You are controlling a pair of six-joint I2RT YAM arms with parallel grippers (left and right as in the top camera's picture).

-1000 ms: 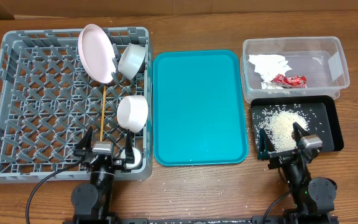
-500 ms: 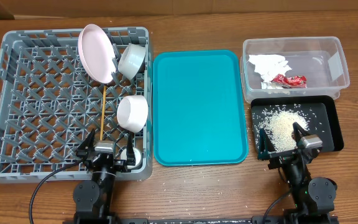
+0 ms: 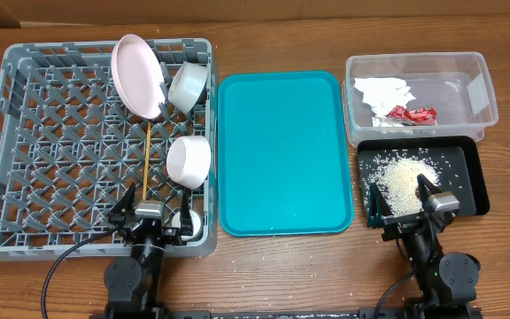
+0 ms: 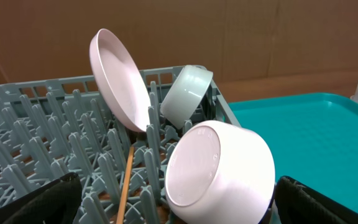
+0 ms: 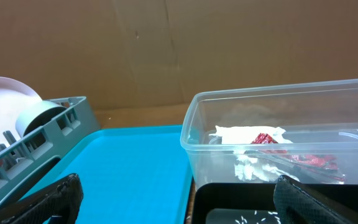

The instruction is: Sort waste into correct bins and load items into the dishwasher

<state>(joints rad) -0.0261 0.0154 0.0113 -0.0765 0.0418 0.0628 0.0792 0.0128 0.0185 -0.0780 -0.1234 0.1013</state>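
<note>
Two grippers are hanging low: the left gripper [image 3: 151, 211] and the right gripper [image 3: 399, 198], both spread wide and empty. A pink round plate [image 3: 137, 75], small white bowls [image 3: 189, 160] and thin wooden chopsticks [image 3: 146, 164] are sitting in the large grey plastic dish rack [image 3: 25, 115]. A crumpled white paper napkin [image 3: 381, 93] and a small red wrapper [image 3: 412, 113] are lying in the clear rectangular plastic tub [image 3: 481, 89].

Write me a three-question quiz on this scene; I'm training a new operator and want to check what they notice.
1. True or false: the rice lies in the black tray.
2. Which holds the red wrapper? A) teal tray B) clear tub C) black tray
3. Fill in: the pink plate stands tilted on edge in the grey ____.

Key: 1 true; 2 B; 3 dish rack.
</note>
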